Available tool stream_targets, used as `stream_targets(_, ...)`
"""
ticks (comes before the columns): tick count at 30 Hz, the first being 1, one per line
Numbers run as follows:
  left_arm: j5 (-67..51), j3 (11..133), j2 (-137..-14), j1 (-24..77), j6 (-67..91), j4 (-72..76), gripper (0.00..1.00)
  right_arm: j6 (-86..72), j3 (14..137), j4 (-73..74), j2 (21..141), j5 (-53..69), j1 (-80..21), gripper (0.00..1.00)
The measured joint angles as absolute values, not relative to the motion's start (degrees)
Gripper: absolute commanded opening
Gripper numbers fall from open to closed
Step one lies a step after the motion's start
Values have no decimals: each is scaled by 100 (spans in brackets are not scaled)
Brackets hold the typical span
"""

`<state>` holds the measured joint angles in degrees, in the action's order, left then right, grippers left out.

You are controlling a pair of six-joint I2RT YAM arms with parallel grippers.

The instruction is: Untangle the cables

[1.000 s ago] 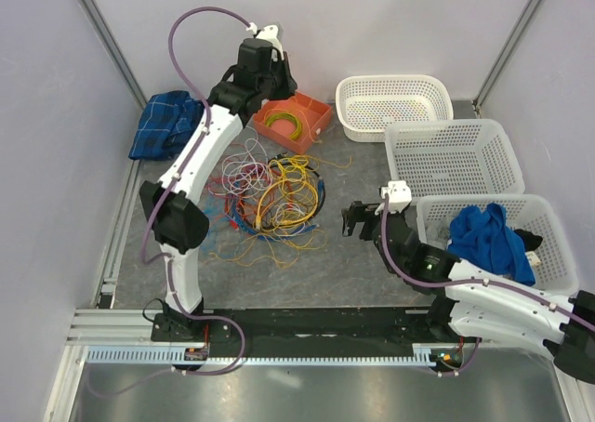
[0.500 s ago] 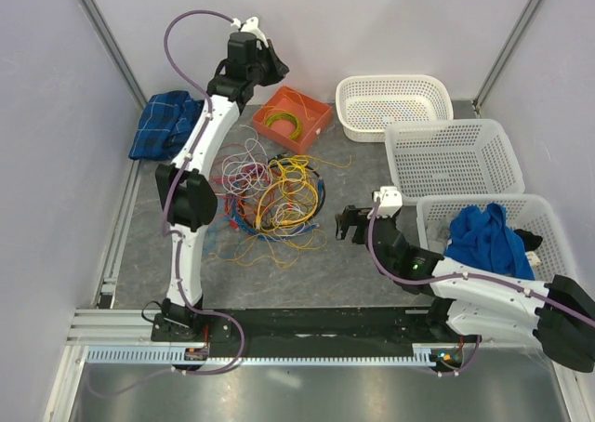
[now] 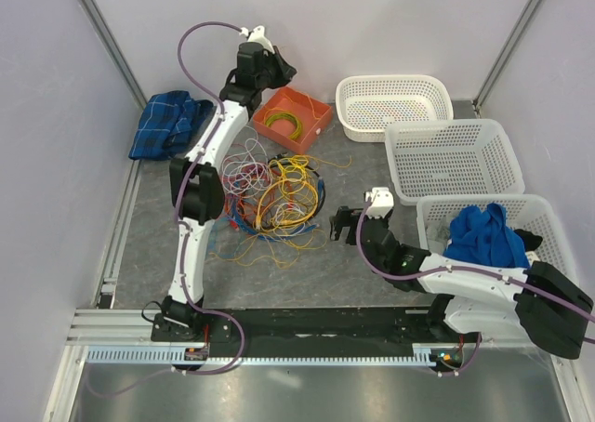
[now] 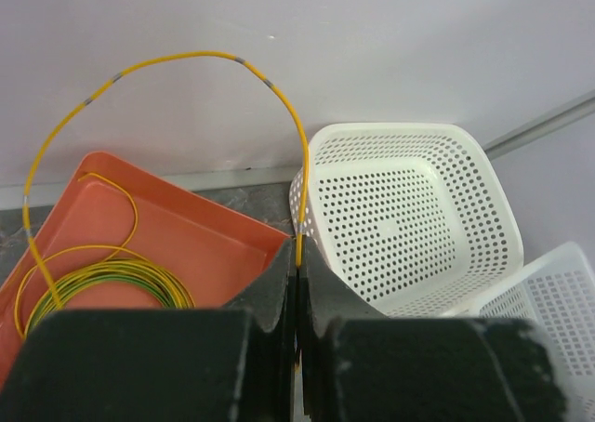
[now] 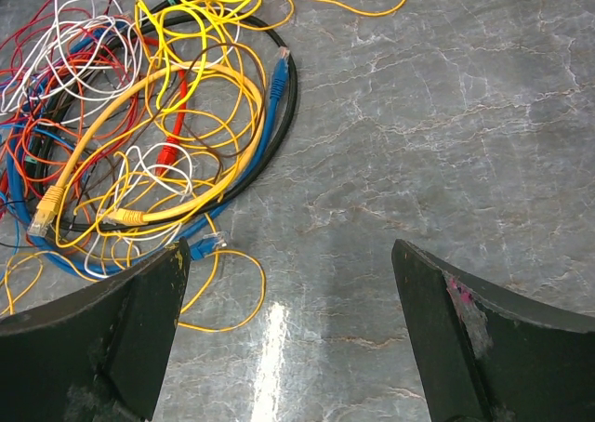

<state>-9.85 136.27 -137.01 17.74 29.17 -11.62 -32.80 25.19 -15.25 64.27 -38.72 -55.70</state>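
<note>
left tool clamped on yellow cable above orange tray, right tool apart near cables

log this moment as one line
left gripper: shut on yellow cable leading into orange tray | right gripper: open, empty, beside cable tangle

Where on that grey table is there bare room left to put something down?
Bare table lies between the cable tangle and the white baskets, around the right end effector, and along the near edge. Crowded: tangle centre-left, orange tray behind it, baskets right.
</note>
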Motion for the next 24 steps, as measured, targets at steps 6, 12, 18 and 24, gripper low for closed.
stream_targets(6, -899, 13664, -14049, 1769, 2919, -1017, 99, -3284, 2519, -1629, 6589, -3911, -5570, 98)
stream_targets(12, -878, 13688, -14258, 1763, 2932, -1092, 100, -3286, 2517, -1638, 6744, -3913, -5570, 98)
stream_targets(18, -757, 13563, -14055, 1763, 2932, -1087, 100, -3319, 2508, -1710, 6759, -3909, -5570, 98)
stream_targets(24, -554, 12228, -12761, 1811, 2995, -1317, 100, -3323, 2399, -1758, 6755, -3903, -5570, 98)
